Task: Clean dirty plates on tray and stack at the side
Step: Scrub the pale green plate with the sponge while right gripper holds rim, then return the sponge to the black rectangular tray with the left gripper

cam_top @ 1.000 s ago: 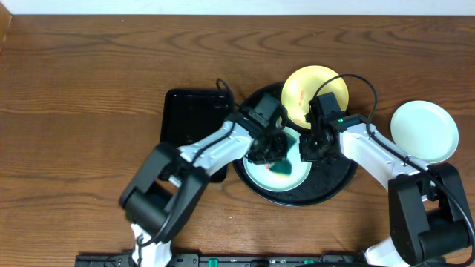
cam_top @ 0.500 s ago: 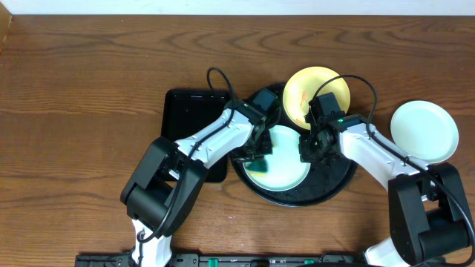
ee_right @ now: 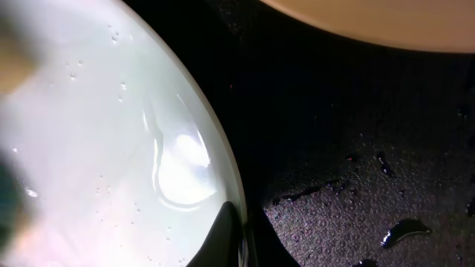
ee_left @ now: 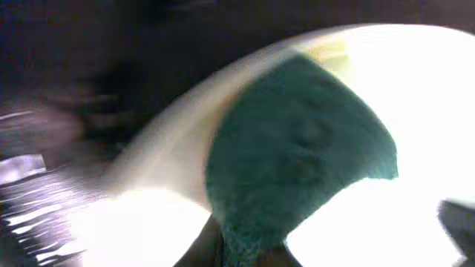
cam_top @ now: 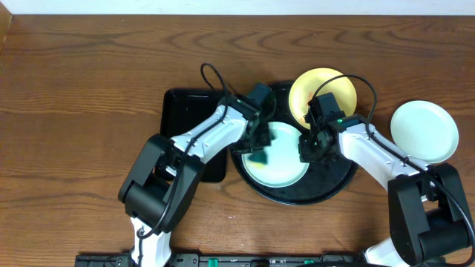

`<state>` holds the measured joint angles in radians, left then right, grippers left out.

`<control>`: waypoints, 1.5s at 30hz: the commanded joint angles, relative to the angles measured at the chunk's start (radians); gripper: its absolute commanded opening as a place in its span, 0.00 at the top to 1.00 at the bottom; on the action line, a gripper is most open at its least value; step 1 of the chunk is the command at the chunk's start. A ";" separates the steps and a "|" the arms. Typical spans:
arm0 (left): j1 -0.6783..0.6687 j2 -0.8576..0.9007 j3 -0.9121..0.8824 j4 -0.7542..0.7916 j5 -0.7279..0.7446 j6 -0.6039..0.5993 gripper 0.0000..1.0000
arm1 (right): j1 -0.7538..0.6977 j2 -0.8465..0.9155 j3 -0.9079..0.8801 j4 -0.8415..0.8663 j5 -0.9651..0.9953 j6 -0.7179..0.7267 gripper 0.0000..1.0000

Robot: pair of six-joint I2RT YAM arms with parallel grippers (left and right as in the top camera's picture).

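A mint-white plate [cam_top: 280, 157] lies on the round black tray [cam_top: 330, 182]. My left gripper [cam_top: 257, 152] is shut on a green sponge [cam_top: 259, 157] pressed on the plate's left part; the sponge fills the left wrist view [ee_left: 297, 156]. My right gripper [cam_top: 308, 148] is shut on the plate's right rim, seen in the right wrist view [ee_right: 236, 237] with the wet plate [ee_right: 96, 148]. A pale yellow plate [cam_top: 326, 87] with a red smear leans on the tray's back rim. A second mint-white plate [cam_top: 423, 131] lies on the table at right.
A smaller rectangular black tray [cam_top: 189, 119] sits left of the round tray, under my left arm. Water drops lie on the round tray's floor [ee_right: 393, 230]. The wooden table [cam_top: 89, 111] extends left and back.
My left gripper has dragged the sponge across the plate from its middle to its left side. The right gripper has kept hold of the rim. The yellow plate shifted slightly right.
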<state>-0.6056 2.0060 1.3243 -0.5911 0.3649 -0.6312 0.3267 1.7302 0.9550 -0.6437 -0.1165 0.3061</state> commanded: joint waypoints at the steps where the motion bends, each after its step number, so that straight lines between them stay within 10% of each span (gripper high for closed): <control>1: -0.044 0.042 -0.011 0.058 0.280 0.002 0.92 | -0.004 0.013 -0.007 -0.007 0.082 -0.003 0.99; 11: -0.084 0.042 -0.011 0.073 0.259 0.029 0.92 | -0.004 0.013 -0.007 -0.007 0.082 0.004 0.99; 23: -0.063 0.041 -0.011 -0.180 -0.658 0.046 0.92 | -0.004 0.013 -0.007 -0.022 0.083 0.003 0.99; 28: -0.063 0.041 -0.007 -0.219 -0.813 0.074 0.92 | -0.004 0.013 -0.007 -0.022 0.083 0.003 0.99; 45: -0.051 -0.031 0.266 -0.486 -0.508 0.074 0.92 | -0.004 0.013 -0.007 -0.030 0.084 0.004 0.99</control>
<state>-0.6739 2.0270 1.5608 -1.0641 -0.2214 -0.5705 0.3313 1.7298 0.9573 -0.6514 -0.1341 0.3145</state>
